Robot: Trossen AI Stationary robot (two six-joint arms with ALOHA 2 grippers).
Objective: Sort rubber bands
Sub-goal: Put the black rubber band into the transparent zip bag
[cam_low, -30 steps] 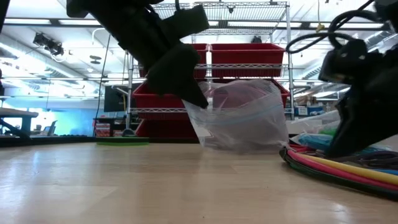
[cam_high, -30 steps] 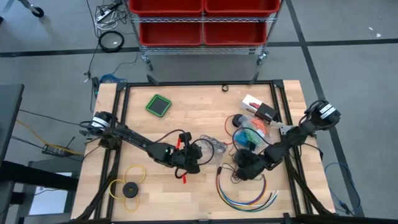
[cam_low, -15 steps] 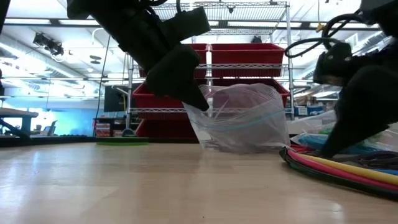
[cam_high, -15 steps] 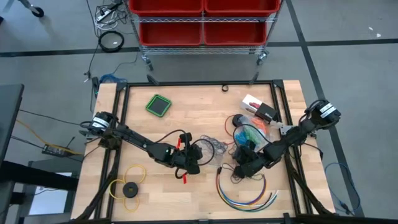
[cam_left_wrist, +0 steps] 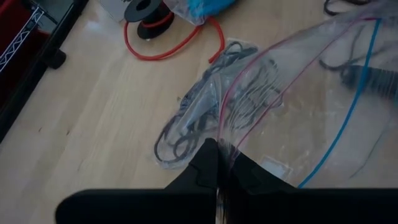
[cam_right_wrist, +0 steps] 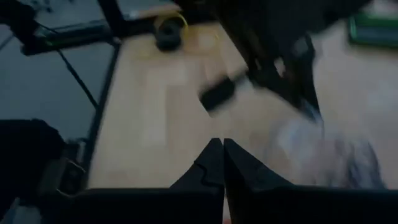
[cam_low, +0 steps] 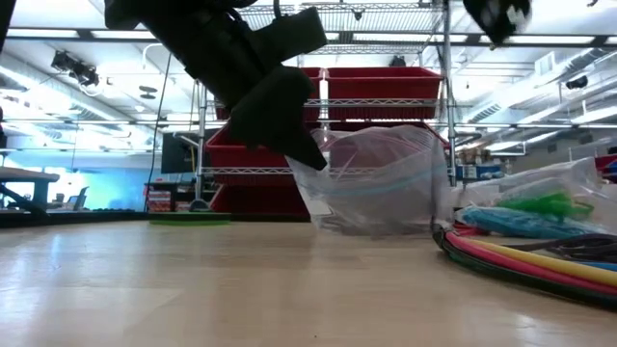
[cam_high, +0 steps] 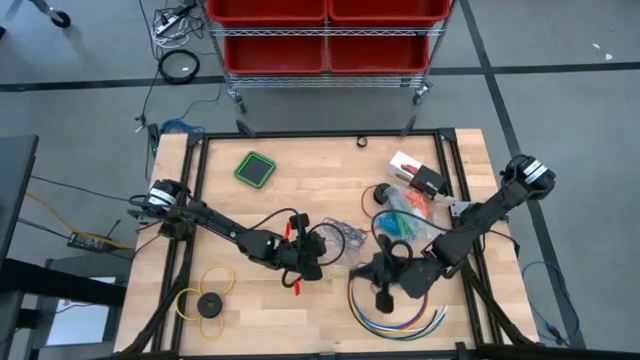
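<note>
My left gripper [cam_high: 318,252] is shut on a clear zip bag [cam_low: 371,183] at mid-table. The bag's bottom rests on the wood, and dark rubber bands [cam_left_wrist: 186,127] lie in another clear bag behind it. Green [cam_low: 549,204] and blue [cam_low: 511,220] rubber bands lie bunched in clear bags at the right, also seen from above [cam_high: 405,212]. My right gripper [cam_right_wrist: 222,163] hangs shut in the air above the multicoloured cables [cam_high: 395,315], near the bag. I see nothing between its fingers, though a thin band there would not show. In the low view it is out of sight. My left gripper pinches the zip bag's mouth rim [cam_left_wrist: 227,140] between its two fingers [cam_low: 307,154]. The fingers slant down from the table's left. The rim is held up off the wood while the bag's bottom [cam_low: 366,227] stays on the table.
A green-rimmed square dish [cam_high: 255,168] sits at the far left. A yellow ring with a black disc [cam_high: 205,300] lies near left. An orange ring with a black spool [cam_left_wrist: 149,15] and a small box [cam_high: 420,178] lie far right. Red bins [cam_high: 325,30] stand beyond the table.
My right gripper has risen from the bands beside the cables, tipping up toward level, and has left the low view upward. The left gripper and the bag have kept still.
</note>
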